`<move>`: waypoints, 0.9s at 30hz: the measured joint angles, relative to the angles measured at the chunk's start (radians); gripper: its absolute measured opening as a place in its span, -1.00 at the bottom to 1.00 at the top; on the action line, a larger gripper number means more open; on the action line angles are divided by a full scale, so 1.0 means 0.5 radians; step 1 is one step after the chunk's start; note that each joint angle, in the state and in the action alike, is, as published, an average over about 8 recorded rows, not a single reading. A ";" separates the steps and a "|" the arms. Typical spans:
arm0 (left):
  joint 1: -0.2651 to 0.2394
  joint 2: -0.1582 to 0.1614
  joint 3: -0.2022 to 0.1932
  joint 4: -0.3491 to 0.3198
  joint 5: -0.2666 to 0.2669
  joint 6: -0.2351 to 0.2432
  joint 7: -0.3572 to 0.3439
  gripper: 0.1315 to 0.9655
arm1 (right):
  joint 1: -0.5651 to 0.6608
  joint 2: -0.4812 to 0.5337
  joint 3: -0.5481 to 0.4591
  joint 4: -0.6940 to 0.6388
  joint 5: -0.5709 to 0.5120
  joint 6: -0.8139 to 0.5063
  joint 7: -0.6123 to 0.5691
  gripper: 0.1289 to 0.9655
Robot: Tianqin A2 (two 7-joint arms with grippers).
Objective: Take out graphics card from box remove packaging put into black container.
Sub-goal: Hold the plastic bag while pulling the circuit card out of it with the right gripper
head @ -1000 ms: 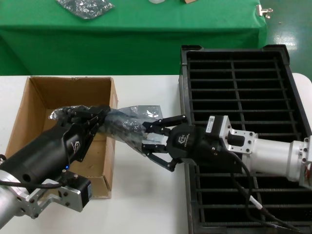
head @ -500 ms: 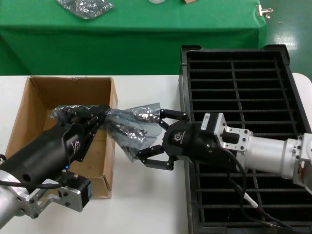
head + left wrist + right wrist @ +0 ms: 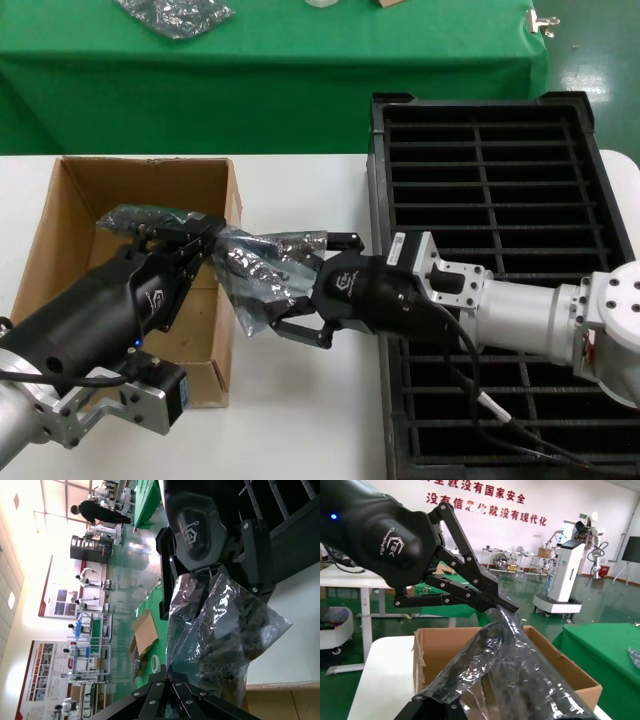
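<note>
Two grippers are being used on the packaging [image 3: 255, 275], held in the air just beside the box [image 3: 70, 225]: the left gripper [image 3: 195, 232] is clamped across its middle while the right gripper [image 3: 290, 310] is spread around the bulging lower end. The graphics card is judged hidden inside, so a firm pinch through the plastic is needed. The black container [image 3: 600, 215] is waiting well apart from the box, with another bag [image 3: 175, 14] lying on the green table [image 3: 300, 50] beyond.

You are working in a robotics lab or demonstration hall. Past your white worktable [image 3: 300, 420] stands a long bench draped in green cloth [image 3: 270, 70]. The right wrist view shows a glossy green floor [image 3: 540, 625], a white wall with a red Chinese slogan [image 3: 485, 506] and a white wheeled robot unit [image 3: 562, 577]. The left wrist view shows wall posters [image 3: 47, 672] and a dark-clothed person [image 3: 97, 512] among further benches.
</note>
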 joint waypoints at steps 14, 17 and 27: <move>0.000 0.000 0.000 0.000 0.000 0.000 0.000 -0.98 | -0.068 0.069 0.047 0.150 -0.001 0.065 0.054 -0.68; 0.000 0.000 0.000 0.000 0.000 0.000 0.000 -0.98 | -0.097 0.106 0.060 0.218 -0.002 0.080 0.080 -0.72; 0.000 0.000 0.000 0.000 0.000 0.000 0.000 -0.98 | -0.217 0.274 0.105 0.514 -0.003 0.116 0.185 -0.86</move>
